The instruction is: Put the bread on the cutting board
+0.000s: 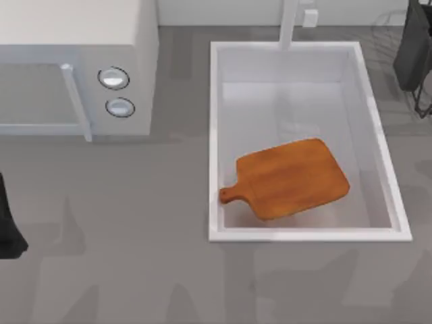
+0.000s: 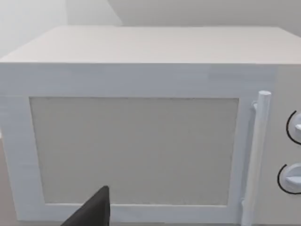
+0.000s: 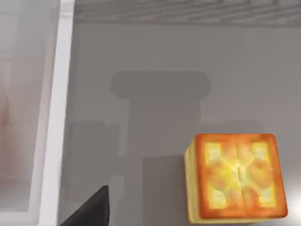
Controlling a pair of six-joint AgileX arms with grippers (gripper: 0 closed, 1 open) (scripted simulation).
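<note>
- The cutting board lies flat inside the white sink, its stubby handle pointing toward the sink's left wall, its long axis running slightly slantwise across the basin.
- The bread sits on the grey counter outside the sink, in the right wrist view, crust face up, clear of the sink's white wall.
- The right arm hangs off to the right of the sink, so I'd judge it nearer to the bread; whether its gripper is released or clenched, I cannot tell.
- The left arm waits well left of the sink, facing the microwave; its gripper's state I cannot tell either.
- The carry, I'd say, runs from counter over the wall down to the board.
</note>
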